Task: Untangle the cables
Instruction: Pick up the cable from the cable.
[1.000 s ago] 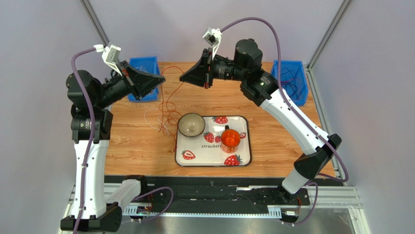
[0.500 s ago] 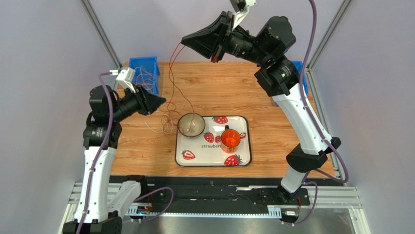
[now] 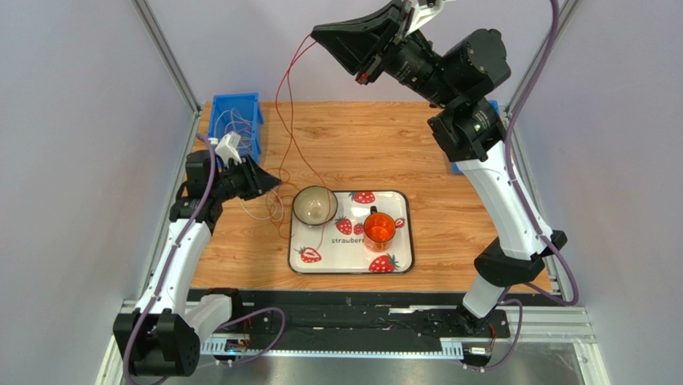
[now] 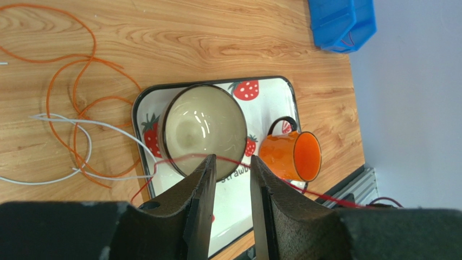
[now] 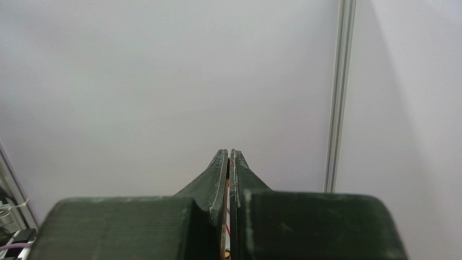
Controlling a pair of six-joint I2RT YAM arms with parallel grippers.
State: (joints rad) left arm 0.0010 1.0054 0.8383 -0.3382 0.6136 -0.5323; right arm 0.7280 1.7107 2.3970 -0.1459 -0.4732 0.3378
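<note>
Wooden table [image 3: 385, 152] holds the tangled cables [image 3: 271, 204] beside the tray [image 3: 405, 233]; with right gripper [image 3: 317, 34] high, pinching the red cable [image 3: 277, 90], and left gripper [image 4: 232, 158] spread low, lift slowly, keeping the strand off the bowl [image 3: 314, 205].

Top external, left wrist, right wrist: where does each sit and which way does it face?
Top external: fixed above and behind, looking down on the table; left arm, left tool low, right arm, right tool high.
Left wrist: on left arm, looking down at bowl and mug; own open fingers.
Right wrist: on right arm, facing the wall; own fingers shut on the red cable.
Shared: top and left wrist both show bowl, mug.
</note>
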